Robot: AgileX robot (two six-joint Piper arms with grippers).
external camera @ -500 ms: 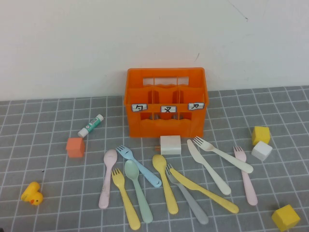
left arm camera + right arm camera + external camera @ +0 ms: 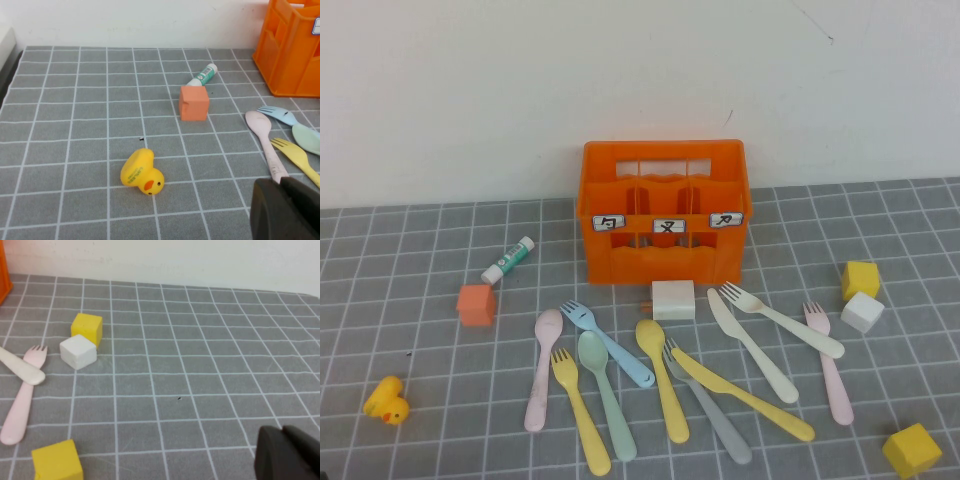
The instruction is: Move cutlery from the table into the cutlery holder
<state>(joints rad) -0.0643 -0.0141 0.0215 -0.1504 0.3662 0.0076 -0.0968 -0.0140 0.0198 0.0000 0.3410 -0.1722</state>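
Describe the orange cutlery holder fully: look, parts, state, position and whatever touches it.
The cutlery holder is a bright orange plastic crate with slotted sides, inner dividers and three small white labels with black marks on its front. It stands upright on the table close to the white wall. No cutlery shows above its rim. A white block sits just before its front; contact cannot be told. Neither gripper appears in the high view.

Three white labels (image 2: 666,225) on the orange crate (image 2: 664,212) carry black marks, not legible. Green print on the glue stick (image 2: 203,75) and the yellow duck (image 2: 141,171) is unreadable.

place: likely lab test bench | cue: gridded table (image 2: 420,300), white wall (image 2: 620,70)
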